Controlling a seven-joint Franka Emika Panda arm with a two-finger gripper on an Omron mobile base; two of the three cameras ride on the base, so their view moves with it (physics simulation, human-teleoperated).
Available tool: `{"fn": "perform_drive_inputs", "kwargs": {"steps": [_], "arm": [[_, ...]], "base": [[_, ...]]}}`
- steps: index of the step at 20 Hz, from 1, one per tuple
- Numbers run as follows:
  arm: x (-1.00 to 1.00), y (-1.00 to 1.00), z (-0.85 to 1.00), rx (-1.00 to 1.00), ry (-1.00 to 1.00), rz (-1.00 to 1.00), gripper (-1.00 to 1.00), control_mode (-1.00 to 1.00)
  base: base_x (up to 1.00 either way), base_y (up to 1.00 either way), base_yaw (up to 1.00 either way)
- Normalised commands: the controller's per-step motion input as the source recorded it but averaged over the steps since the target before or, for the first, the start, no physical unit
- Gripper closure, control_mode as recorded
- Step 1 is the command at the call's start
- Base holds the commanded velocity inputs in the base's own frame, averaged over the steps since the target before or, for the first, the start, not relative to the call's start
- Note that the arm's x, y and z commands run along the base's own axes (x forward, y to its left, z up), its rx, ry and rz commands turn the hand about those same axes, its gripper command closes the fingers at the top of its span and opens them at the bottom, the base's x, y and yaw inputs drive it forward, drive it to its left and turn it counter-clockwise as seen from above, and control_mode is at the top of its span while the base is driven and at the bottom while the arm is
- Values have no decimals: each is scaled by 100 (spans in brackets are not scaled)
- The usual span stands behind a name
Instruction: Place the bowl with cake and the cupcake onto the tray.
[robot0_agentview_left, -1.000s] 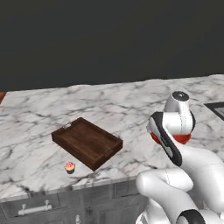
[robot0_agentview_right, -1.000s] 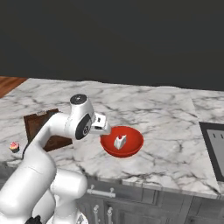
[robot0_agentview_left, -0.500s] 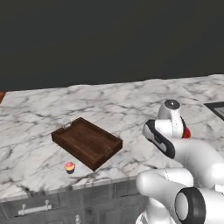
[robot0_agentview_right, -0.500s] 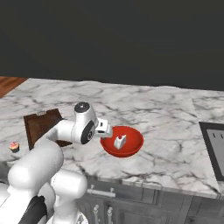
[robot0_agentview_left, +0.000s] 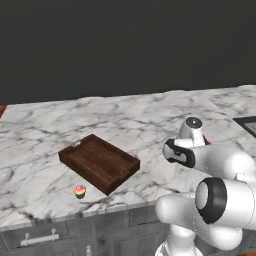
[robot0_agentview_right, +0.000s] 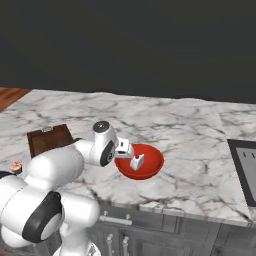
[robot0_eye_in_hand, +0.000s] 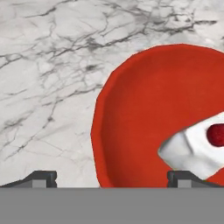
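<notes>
The red bowl (robot0_agentview_right: 147, 162) with its white cake wedge (robot0_agentview_right: 136, 161) rests on the marble counter (robot0_agentview_right: 190, 150), right of the arm. In the hand view the bowl (robot0_eye_in_hand: 140, 118) is large, and the cake (robot0_eye_in_hand: 194, 151) carries a red topping. My gripper (robot0_eye_in_hand: 111, 179) is open and low over the bowl's left rim, which lies between the fingertips (robot0_eye_in_hand: 41, 178). The hand (robot0_agentview_right: 126, 150) is at that rim. The dark brown tray (robot0_agentview_left: 100, 162) lies empty to the left. The pink cupcake (robot0_agentview_left: 79, 190) stands on the counter just in front of the tray, near the counter's edge.
A grey sink drainboard (robot0_agentview_right: 245, 165) sits at the far right of the counter. My own arm (robot0_agentview_left: 215, 165) hides the bowl in the left base view. The tray (robot0_agentview_right: 50, 140) and the cupcake (robot0_agentview_right: 16, 167) are partly behind the arm in the right base view.
The arm has bent forward and down, bringing the hand lower onto the bowl's left rim. Bowl, tray and cupcake have not moved; the jaws stayed open.
</notes>
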Motion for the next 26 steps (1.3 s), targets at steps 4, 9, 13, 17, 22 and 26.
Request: {"fn": "perform_drive_inputs", "kwargs": {"steps": [4,9,13,17,22,26], "arm": [[18,0,-30,-4,0,0,-100,-100],[10,-4,-30,-4,0,0,-100,-100],[11,-8,-23,-1,0,0,-100,-100],[9,-3,-10,0,0,0,100,-100],[0,-3,3,0,0,0,100,-100],[0,-1,30,0,-4,3,100,-100]], "base": [[0,0,0],[0,0,0],[0,0,0],[0,0,0],[0,0,0],[0,0,0]]}}
